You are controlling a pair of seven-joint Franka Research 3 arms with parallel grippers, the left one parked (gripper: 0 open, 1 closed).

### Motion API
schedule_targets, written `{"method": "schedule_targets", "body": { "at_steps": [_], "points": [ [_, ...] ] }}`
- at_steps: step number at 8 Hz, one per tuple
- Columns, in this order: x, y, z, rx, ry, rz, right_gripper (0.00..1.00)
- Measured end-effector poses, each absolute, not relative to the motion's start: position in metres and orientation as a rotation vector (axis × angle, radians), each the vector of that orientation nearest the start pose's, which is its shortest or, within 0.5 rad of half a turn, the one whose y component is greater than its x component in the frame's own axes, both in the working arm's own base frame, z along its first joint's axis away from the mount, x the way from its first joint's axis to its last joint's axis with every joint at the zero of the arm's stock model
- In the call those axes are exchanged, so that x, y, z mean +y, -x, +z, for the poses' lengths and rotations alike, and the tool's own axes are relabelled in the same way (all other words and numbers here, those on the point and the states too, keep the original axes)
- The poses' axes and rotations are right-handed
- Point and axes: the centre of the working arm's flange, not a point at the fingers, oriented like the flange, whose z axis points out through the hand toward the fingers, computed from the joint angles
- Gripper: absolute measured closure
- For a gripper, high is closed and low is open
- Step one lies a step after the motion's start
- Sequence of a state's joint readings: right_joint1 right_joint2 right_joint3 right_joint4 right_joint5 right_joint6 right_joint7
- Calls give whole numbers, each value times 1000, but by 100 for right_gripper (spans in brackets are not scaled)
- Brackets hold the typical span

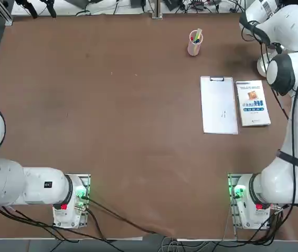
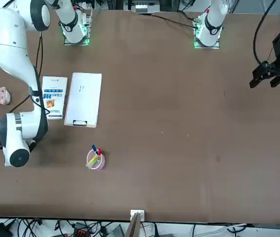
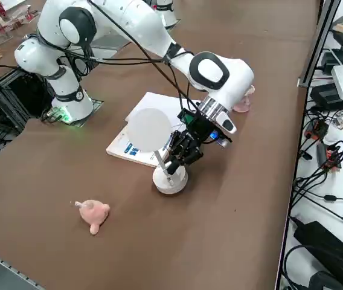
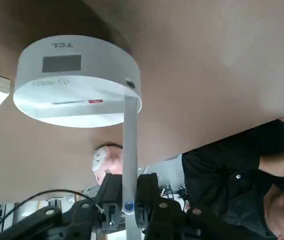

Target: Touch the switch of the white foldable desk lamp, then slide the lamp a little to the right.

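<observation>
A broad matte brown desk (image 3: 250,199) fills the room's middle; the black right gripper (image 3: 185,145) pinches the thin arm of the white round-based desk lamp (image 3: 171,181), beside a white book (image 3: 135,151) partly hidden by the lamp's head.

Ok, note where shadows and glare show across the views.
Top view: faint glare mid-table; front view: small shadow beside the pen cup; right side view: soft shadow near the lamp's base; right wrist view: dark shadow behind that base, pale sheen on the tabletop.
</observation>
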State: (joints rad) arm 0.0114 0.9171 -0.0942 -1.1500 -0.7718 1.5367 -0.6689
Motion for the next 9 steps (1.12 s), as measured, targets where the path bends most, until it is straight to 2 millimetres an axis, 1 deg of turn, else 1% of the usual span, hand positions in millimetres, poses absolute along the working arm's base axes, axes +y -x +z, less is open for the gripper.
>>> {"method": "schedule_targets", "body": {
  "at_steps": [8, 9],
  "points": [
    [-123, -710, 235, 909, -2189, -977, 83],
    [-126, -710, 233, 910, -2191, -973, 81]
  ]
}}
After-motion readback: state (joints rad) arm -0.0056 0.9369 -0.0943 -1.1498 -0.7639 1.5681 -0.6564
